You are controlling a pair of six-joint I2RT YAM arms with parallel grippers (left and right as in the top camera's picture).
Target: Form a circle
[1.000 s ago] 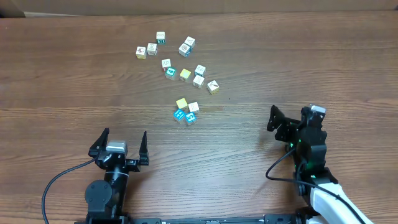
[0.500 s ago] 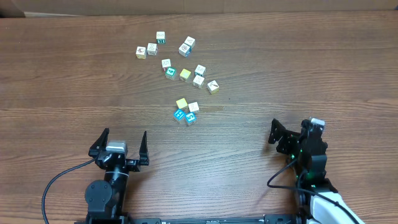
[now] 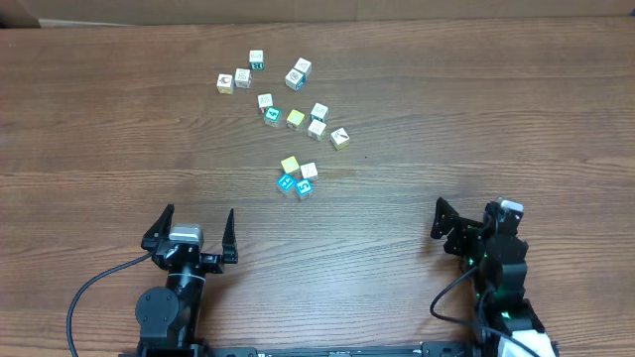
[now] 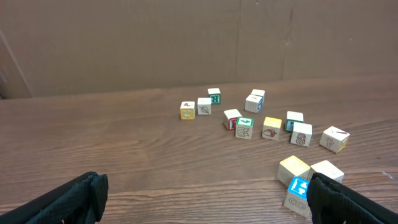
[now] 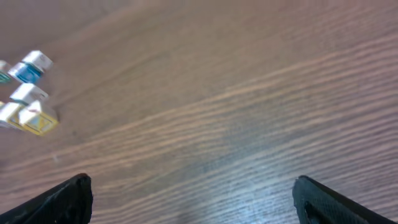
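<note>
Right gripper [image 3: 466,220] now sits lower in the overhead view than a second ago. It pulls back toward the near edge of the table [image 3: 556,119] in two small steps, drifting slightly to its own right. The gap to the scattered cubes [image 3: 295,119] widens.

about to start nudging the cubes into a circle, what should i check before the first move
1. The left fingers open and empty: ok.
2. The right fingers open and empty: ok.
3. Both sets of fingers clear of the cubes: ok, bare table lies between.
4. Ring begun: not ok, a loose scatter, with a clump of four nearest the robot.
5. Cubes in both wrist views: not ok, the right wrist catches only a few at its left edge.
6. None stacked: cannot tell for the far pair.
</note>
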